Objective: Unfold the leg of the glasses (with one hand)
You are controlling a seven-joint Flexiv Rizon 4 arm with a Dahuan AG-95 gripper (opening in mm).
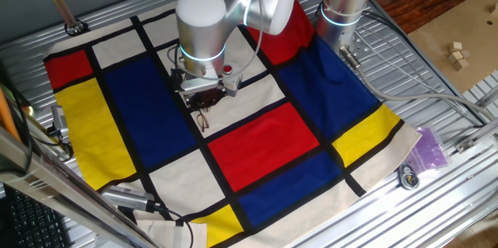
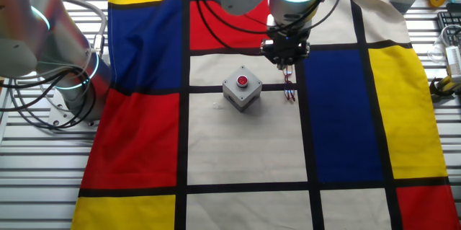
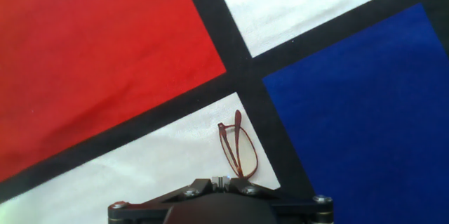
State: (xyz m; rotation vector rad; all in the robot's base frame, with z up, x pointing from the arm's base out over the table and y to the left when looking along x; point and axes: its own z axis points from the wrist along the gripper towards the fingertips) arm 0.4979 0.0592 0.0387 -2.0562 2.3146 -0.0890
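Note:
The glasses (image 3: pixel 237 150) are a small, thin reddish-brown wire pair lying on a white square of the cloth, beside a black stripe. One thin leg (image 3: pixel 238 121) sticks out at their far end. They also show in one fixed view (image 1: pixel 204 117) and in the other fixed view (image 2: pixel 289 90). My gripper (image 3: pixel 223 179) is shut, fingertips pressed together, right at the near end of the glasses. The frame passes just right of the fingertips. I cannot see anything pinched between them. The gripper also shows in the fixed views (image 1: pixel 205 97) (image 2: pixel 287 65).
A grey box with a red button (image 2: pixel 241 89) stands on the white square just left of the glasses. The chequered cloth (image 2: pixel 238 158) covers the table. A second robot arm base (image 2: pixel 72 78) stands at the left edge.

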